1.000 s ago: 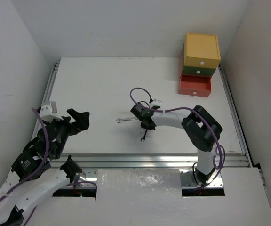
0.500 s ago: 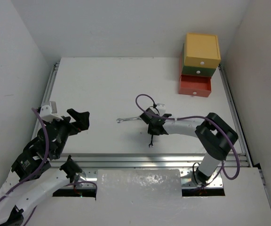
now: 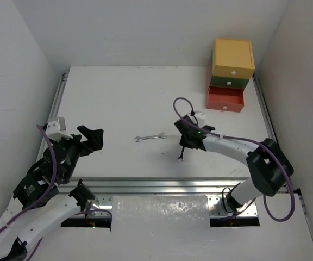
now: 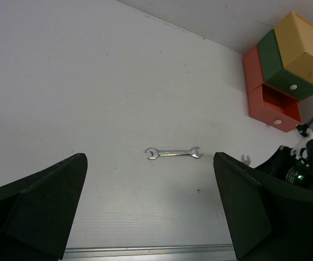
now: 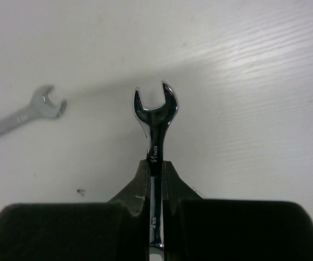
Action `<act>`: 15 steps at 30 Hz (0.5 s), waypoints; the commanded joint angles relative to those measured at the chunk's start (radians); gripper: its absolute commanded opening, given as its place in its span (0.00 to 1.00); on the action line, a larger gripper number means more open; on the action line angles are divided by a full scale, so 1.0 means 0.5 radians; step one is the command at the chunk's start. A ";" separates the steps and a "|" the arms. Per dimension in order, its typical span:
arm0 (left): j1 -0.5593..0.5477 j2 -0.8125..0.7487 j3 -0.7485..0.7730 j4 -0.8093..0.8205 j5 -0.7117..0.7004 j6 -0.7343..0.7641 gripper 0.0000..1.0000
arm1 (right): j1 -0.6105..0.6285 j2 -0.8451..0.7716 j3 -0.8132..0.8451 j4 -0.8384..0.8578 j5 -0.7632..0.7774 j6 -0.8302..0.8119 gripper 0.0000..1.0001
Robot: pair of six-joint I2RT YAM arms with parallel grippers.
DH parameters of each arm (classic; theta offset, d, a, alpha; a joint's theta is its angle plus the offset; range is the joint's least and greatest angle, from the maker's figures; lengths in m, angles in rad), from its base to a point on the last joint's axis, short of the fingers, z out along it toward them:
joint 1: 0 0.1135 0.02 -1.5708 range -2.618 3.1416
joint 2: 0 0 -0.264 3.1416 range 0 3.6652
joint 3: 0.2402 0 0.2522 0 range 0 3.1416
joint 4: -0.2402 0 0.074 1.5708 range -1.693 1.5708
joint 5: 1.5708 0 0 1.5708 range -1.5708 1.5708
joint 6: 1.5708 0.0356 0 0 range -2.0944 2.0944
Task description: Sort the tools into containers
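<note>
Robot lab cell: bare white walls (image 3: 145, 32), aluminium-railed white table (image 3: 113, 98).

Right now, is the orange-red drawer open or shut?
Open: the orange-red drawer juts out past the green drawer above it, showing its hollow inside.

Stamped small on the shank of the held wrench (image 5: 155, 125), just above the tips of the right claw (image 5: 154, 167): something like "14mm", too fine to read for certain. Faintly stamped too along the loose wrench (image 5: 20, 115) lying on the worktop (image 5: 254, 81), but blurred past reading.
</note>
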 commanded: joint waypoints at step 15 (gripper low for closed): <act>-0.001 0.006 0.001 0.055 -0.009 0.007 1.00 | -1.167 0.162 0.791 -0.037 0.065 0.967 0.00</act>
